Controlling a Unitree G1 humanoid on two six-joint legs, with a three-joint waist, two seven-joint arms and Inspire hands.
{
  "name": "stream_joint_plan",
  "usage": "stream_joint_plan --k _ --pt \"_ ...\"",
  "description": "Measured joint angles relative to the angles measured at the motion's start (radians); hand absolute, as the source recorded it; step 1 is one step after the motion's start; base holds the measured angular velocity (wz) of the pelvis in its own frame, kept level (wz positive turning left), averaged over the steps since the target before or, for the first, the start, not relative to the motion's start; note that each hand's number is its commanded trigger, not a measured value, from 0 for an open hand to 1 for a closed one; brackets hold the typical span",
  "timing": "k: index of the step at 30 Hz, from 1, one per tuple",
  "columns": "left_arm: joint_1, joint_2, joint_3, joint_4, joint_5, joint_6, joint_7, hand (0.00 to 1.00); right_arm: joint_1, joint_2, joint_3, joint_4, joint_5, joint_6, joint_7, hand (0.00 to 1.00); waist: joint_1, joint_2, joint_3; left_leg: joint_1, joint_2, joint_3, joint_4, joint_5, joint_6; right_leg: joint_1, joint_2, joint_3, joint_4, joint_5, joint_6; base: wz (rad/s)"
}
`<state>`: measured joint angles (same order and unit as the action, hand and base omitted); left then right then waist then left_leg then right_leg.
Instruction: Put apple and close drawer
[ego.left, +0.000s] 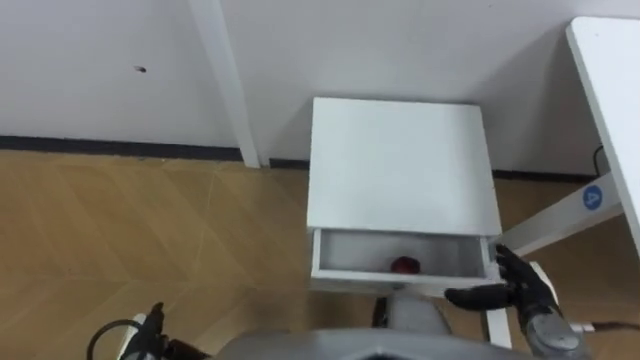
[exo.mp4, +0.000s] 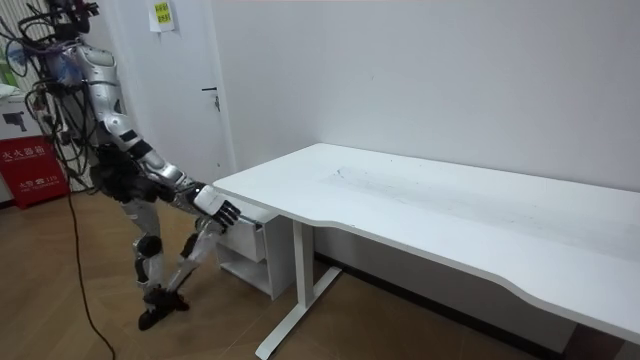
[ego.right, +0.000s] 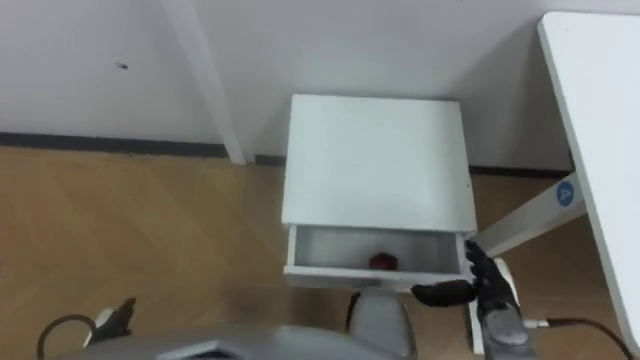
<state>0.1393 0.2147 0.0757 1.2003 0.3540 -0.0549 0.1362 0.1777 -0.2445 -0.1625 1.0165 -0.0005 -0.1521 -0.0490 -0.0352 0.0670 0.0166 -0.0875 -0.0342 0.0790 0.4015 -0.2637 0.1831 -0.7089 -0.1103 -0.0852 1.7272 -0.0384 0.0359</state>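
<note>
Lying in the open drawer (ego.left: 350, 258) near its front edge, the apple (ego.left: 404, 265) is placed; closing remains, the right hand (ego.left: 527, 292), fingers loosely spread and empty, at the drawer's right front corner.

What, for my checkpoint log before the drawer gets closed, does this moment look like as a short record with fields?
apple: red, lying inside the open drawer, near its middle
drawer: pulled out of the white cabinet, not yet closed
right hand: fingers spread, at the drawer's right front corner; contact cannot be told
left hand: low at the lower left, above the wood floor
desk: white, on the robot's right of the cabinet
step left: push the drawer shut
</note>
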Motion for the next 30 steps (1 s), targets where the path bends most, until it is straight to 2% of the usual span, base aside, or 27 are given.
stream_joint_plan --k 1,2,3,4,5,6,7,8,9,10,11,12,13,14,15,17,18,19,22,23,24,27,30 --pt "-0.002 0.002 0.0 -0.001 -0.002 0.007 0.0 0.0 0.002 -0.013 0.016 0.015 0.005 0.0 -0.007 0.0 0.001 0.008 -0.0002 -0.009 0.012 -0.001 0.009 -0.008 -0.005 -0.038 0.01 0.003 0.067 -0.021 -0.001 -0.08" --pt "-0.002 0.006 0.001 -0.004 -0.011 0.025 -0.002 0.0 -0.001 -0.03 0.042 0.05 0.014 0.001 -0.016 0.0 0.001 0.019 0.0038 -0.018 0.023 -0.001 0.027 -0.016 -0.003 -0.086 0.007 0.013 0.141 -0.051 0.003 -0.07" --pt "0.002 0.011 0.002 -0.004 -0.011 0.041 -0.005 0.0 -0.002 -0.036 0.063 0.078 0.023 0.014 -0.019 0.0 0.001 0.019 0.0045 -0.02 0.021 -0.001 0.045 -0.022 -0.001 -0.092 0.002 0.031 0.137 -0.071 0.012 0.0" --pt "0.008 0.012 0.003 -0.004 -0.01 0.045 -0.009 0.0 -0.002 -0.035 0.068 0.087 0.032 0.025 -0.018 0.0 0.0 0.025 0.0063 -0.022 0.02 0.0 0.053 -0.026 0.001 -0.081 -0.001 0.039 0.106 -0.073 0.013 0.08" --pt "0.014 0.012 0.003 -0.004 -0.009 0.048 -0.013 0.0 -0.005 -0.034 0.077 0.105 0.034 0.039 -0.022 0.0 0.0 0.022 0.0067 -0.024 0.014 0.0 0.062 -0.035 -0.002 -0.02 -0.011 0.046 -0.031 -0.074 0.02 0.09" --pt "0.03 0.013 0.006 -0.007 -0.01 0.048 -0.012 0.0 -0.012 -0.03 0.084 0.124 0.034 0.049 -0.022 0.0 0.0 0.008 0.0064 -0.025 -0.003 -0.002 0.063 -0.035 -0.004 0.073 -0.023 0.045 -0.243 -0.079 0.029 0.11" --pt "0.04 0.014 0.006 -0.008 -0.01 0.048 -0.012 0.0 -0.012 -0.028 0.087 0.129 0.034 0.055 -0.022 0.0 -0.002 -0.003 0.005 -0.026 -0.017 -0.009 0.062 -0.035 -0.008 0.127 -0.028 0.042 -0.364 -0.083 0.036 0.17" --pt "0.053 0.017 0.007 -0.008 -0.01 0.051 -0.012 0.0 -0.013 -0.024 0.097 0.141 0.037 0.063 -0.022 0.0 -0.004 -0.021 0.0059 -0.027 -0.036 -0.014 0.061 -0.036 -0.014 0.256 -0.028 0.033 -0.608 -0.093 0.048 0.19" --pt "0.054 0.017 0.006 -0.012 -0.01 0.06 -0.012 0.0 -0.014 -0.019 0.099 0.145 0.033 0.075 -0.022 0.0 0.003 -0.036 0.0035 -0.031 -0.048 -0.015 0.051 -0.033 -0.038 0.362 -0.021 0.026 -0.821 -0.101 0.052 0.11" --pt "0.053 0.018 0.006 -0.019 -0.011 0.064 -0.011 0.0 -0.019 -0.016 0.099 0.144 0.033 0.08 -0.022 0.0 0.009 -0.053 -0.0018 -0.03 -0.054 -0.013 0.036 -0.025 -0.05 0.402 -0.014 0.026 -0.907 -0.111 0.053 -0.04" --pt "0.051 0.02 -0.003 -0.034 -0.019 0.068 -0.003 0.0 -0.034 -0.008 0.101 0.146 0.037 0.08 -0.023 0.0 0.02 -0.07 -0.0054 -0.024 -0.064 -0.011 -0.006 -0.005 -0.085 0.477 -0.002 0.027 -1.067 -0.131 0.057 -0.1" --pt "0.051 0.021 -0.007 -0.039 -0.031 0.068 0.005 0.0 -0.044 -0.004 0.104 0.147 0.038 0.079 -0.023 0.0 0.024 -0.075 -0.009 -0.02 -0.067 -0.009 -0.033 0.008 -0.104 0.515 0.006 0.028 -1.147 -0.137 0.055 -0.11" --pt "0.047 0.023 -0.011 -0.046 -0.047 0.07 0.015 0.0 -0.058 0.005 0.104 0.149 0.039 0.074 -0.023 0.0 0.032 -0.089 -0.0124 -0.009 -0.066 -0.009 -0.074 0.031 -0.128 0.581 0.026 0.029 -1.286 -0.133 0.046 -0.11" --pt "0.046 0.027 -0.01 -0.063 -0.047 0.073 0.024 0.0 -0.059 0.016 0.104 0.149 0.039 0.068 -0.023 0.0 0.037 -0.111 -0.0166 -0.004 -0.067 -0.007 -0.099 0.043 -0.124 0.641 0.041 0.027 -1.397 -0.106 0.022 -0.13" --pt "0.04 0.027 -0.01 -0.069 -0.048 0.077 0.035 0.0 -0.067 0.026 0.104 0.149 0.04 0.064 -0.022 0.0 0.046 -0.127 -0.0154 -0.004 -0.067 -0.006 -0.101 0.045 -0.123 0.684 0.047 0.019 -1.489 -0.098 0.016 -0.07" --pt "0.036 0.023 -0.009 -0.068 -0.047 0.08 0.038 0.0 -0.068 0.039 0.104 0.152 0.04 0.061 -0.022 0.0 0.043 -0.145 -0.0201 0.0 -0.064 -0.008 -0.102 0.047 -0.119 0.727 0.051 0.004 -1.559 -0.089 0.018 0.02" --pt "0.027 0.016 -0.009 -0.068 -0.047 0.079 0.038 0.0 -0.071 0.043 0.104 0.159 0.04 0.054 -0.02 0.0 0.045 -0.149 -0.0189 0.007 -0.061 -0.008 -0.109 0.047 -0.119 0.737 0.054 0.0 -1.571 -0.089 0.018 0.03" --pt "0.027 0.011 -0.009 -0.067 -0.047 0.079 0.038 0.0 -0.074 0.045 0.104 0.162 0.04 0.053 -0.019 0.0 0.045 -0.148 -0.0187 0.01 -0.06 -0.008 -0.113 0.047 -0.119 0.744 0.056 -0.001 -1.575 -0.089 0.017 -0.03" --pt "0.007 -0.01 -0.009 -0.067 -0.047 0.076 0.045 0.0 -0.088 0.051 0.104 0.178 0.041 0.053 -0.011 0.0 0.045 -0.129 -0.0102 0.013 -0.05 -0.008 -0.122 0.047 -0.116 0.743 0.067 0.0 -1.577 -0.09 0.012 -0.04" --pt "0.005 -0.012 -0.009 -0.067 -0.047 0.072 0.045 0.0 -0.091 0.054 0.104 0.184 0.041 0.054 -0.01 0.0 0.044 -0.121 -0.0109 0.015 -0.046 -0.01 -0.13 0.052 -0.09 0.742 0.073 -0.004 -1.577 -0.094 0.005 0.0" --pt "0.005 -0.013 -0.008 -0.067 -0.047 0.068 0.045 0.0 -0.086 0.055 0.104 0.184 0.041 0.056 -0.004 0.0 0.042 -0.114 -0.0117 0.015 -0.042 -0.015 -0.132 0.056 -0.042 0.742 0.08 -0.007 -1.576 -0.1 -0.004 0.0" --pt "0.005 -0.019 0.0 -0.067 -0.047 0.068 0.044 0.0 -0.073 0.056 0.103 0.188 0.042 0.061 0.009 0.0 0.038 -0.099 -0.0079 0.027 -0.036 -0.015 -0.146 0.058 -0.048 0.744 0.084 -0.021 -1.576 -0.104 -0.01 0.02" --pt "0.006 -0.019 0.0 -0.067 -0.046 0.066 0.036 0.0 -0.063 0.058 0.102 0.193 0.058 0.066 0.018 0.0 0.037 -0.091 -0.0099 0.038 -0.034 -0.015 -0.166 0.063 -0.056 0.748 0.086 -0.029 -1.577 -0.105 -0.013 0.0"
